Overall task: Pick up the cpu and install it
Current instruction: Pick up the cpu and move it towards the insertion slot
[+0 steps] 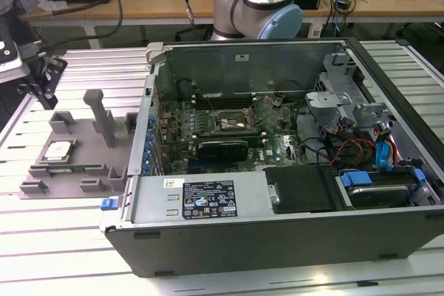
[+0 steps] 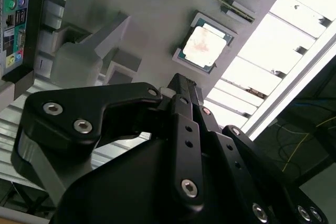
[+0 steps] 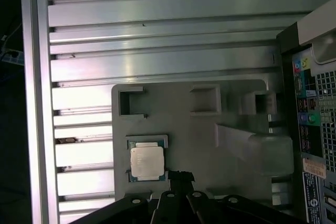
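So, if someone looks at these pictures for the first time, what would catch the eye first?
The open computer case fills the middle and the exterior view's right, with its motherboard laid bare. On the exterior view's left, the shiny cpu lies in a grey fixture tray. In the second wrist view the black gripper hangs with its tip near the cpu.

The cpu [image 1: 58, 149] lies on the holder [image 1: 83, 147] beside the computer case [image 1: 277, 233].
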Tool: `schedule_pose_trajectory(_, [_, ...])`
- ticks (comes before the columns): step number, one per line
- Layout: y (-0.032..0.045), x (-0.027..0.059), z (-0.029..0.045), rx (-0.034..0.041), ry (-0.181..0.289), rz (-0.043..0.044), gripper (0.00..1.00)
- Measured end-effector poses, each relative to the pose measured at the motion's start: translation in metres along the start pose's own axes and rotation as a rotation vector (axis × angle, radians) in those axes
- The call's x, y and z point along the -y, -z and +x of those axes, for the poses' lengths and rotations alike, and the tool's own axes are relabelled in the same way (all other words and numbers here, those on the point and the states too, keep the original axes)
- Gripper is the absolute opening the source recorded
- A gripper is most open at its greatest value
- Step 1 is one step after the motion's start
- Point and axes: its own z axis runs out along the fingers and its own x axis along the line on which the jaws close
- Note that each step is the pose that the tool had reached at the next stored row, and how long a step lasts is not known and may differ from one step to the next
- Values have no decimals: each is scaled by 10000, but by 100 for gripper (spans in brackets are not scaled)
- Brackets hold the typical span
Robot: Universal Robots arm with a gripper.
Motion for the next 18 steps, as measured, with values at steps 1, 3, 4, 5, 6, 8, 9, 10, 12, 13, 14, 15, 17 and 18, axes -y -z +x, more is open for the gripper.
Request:
schedule_pose_trajectory(1, [-31,2,7,5,0,-1,11])
schedule_pose_trajectory(3, [-86,5,19,16,3,-1,11])
schedule_pose_trajectory(4, [-119,7,26,24,9,-2,11])
schedule_pose_trajectory(5, [-137,8,36,34,10,-2,11])
schedule_pose_trajectory(6, [-150,10,44,44,12,-3,11])
schedule_pose_trajectory(8, [-186,14,75,67,17,-5,11])
schedule_pose_trajectory(9, [-206,17,105,76,18,-6,11])
schedule_pose_trajectory(10, [-219,19,129,81,18,-6,11])
schedule_pose_trajectory(12, [-264,25,183,91,19,-8,11])
schedule_pose_trajectory(13, [-280,27,194,92,20,-7,11])
schedule_pose_trajectory(14, [-319,31,220,89,21,-6,11])
schedule_pose_trajectory(15, [-359,34,243,92,22,-7,11])
schedule_pose_trajectory(17, [-413,38,271,97,23,-8,11])
schedule_pose_trajectory(18, [-430,40,279,98,25,-8,11])
